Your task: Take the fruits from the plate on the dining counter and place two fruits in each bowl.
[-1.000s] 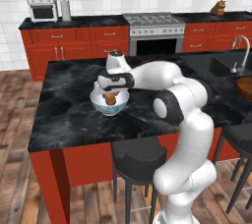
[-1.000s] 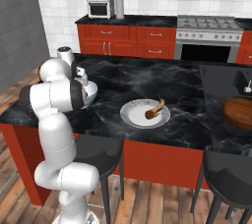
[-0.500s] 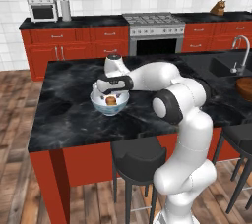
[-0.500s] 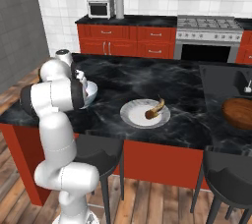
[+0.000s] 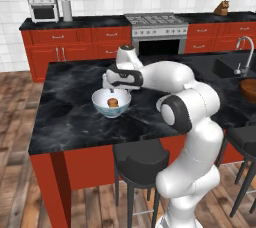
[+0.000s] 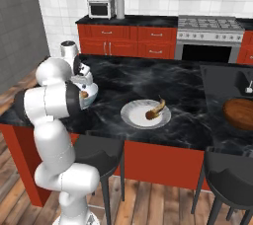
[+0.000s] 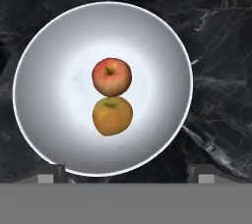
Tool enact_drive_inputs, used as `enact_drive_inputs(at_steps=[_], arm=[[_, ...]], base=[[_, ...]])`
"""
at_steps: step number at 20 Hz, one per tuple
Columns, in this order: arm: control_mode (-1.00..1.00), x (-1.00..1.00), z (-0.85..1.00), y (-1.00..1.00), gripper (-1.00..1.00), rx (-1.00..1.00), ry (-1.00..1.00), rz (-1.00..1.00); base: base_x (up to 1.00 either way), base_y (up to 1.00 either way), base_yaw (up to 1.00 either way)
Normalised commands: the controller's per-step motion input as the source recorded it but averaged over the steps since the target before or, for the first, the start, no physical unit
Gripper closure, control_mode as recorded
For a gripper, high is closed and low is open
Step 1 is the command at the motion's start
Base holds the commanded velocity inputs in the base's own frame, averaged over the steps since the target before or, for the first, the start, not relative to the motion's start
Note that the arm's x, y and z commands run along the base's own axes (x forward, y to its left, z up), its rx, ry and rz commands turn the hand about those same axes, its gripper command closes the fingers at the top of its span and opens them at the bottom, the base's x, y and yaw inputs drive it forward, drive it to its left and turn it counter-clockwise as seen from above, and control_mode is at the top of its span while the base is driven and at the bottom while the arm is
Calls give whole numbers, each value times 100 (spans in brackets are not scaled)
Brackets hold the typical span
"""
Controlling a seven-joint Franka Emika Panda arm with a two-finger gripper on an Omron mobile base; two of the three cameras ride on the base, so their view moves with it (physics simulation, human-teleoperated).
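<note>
Since a second ago the hand [image 5: 115, 88] has let go and opened wide, hovering above the bowl [image 7: 44, 46] at frame centre on the table [image 5: 70, 112]; red apple [image 7: 111, 76] and yellow-orange apple [image 7: 112, 115] touch inside.

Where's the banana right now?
The banana lies on the white plate in the right base view, beside a small dark fruit, near the dining counter's front edge and to the right of the bowl.
</note>
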Motion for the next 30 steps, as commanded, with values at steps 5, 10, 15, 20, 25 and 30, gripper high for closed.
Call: enact_drive_inputs(at_steps=[5,10,15,20,25,30], arm=[[-100,-59,33,-98,-100,0,0,-12],[-100,-50,4,-99,-100,0,0,-10],[-100,-18,0,-97,-100,0,11,-11],[-100,-9,-9,-95,-100,0,7,-15],[-100,0,-16,-91,-100,0,9,-15],[-100,2,-24,-78,-100,0,5,-13]], base=[[0,0,0],[0,0,0],[0,0,0],[0,0,0],[0,0,0],[0,0,0]])
